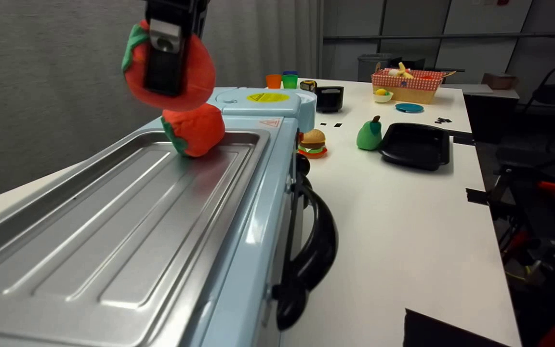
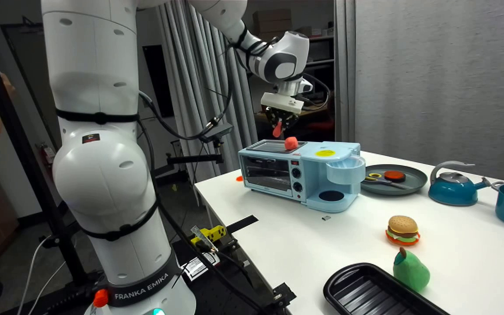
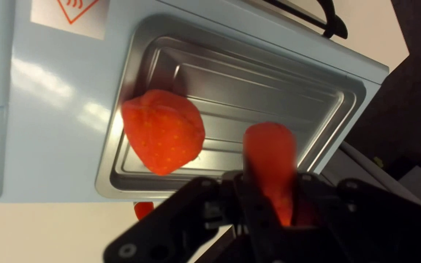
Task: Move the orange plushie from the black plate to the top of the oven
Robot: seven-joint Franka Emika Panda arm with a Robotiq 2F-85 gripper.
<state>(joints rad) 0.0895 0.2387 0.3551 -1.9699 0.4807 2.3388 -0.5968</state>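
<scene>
Wrist view, orange plushie (image 3: 270, 148) pinched in the gripper (image 3: 272, 188), above the oven (image 3: 55, 153).

Orange plushie (image 3: 270, 160) pinched above pale-blue oven (image 2: 312, 181), black plate (image 1: 417, 144) well apart

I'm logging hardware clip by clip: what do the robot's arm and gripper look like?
The arm is white with rounded segments, black straps around it, dark cables looping off it and a dark base band lettered FRANKA EMIKA. The gripper is black, under an off-white block; in an exterior view, a black finger carries a silvery metal plate.
</scene>
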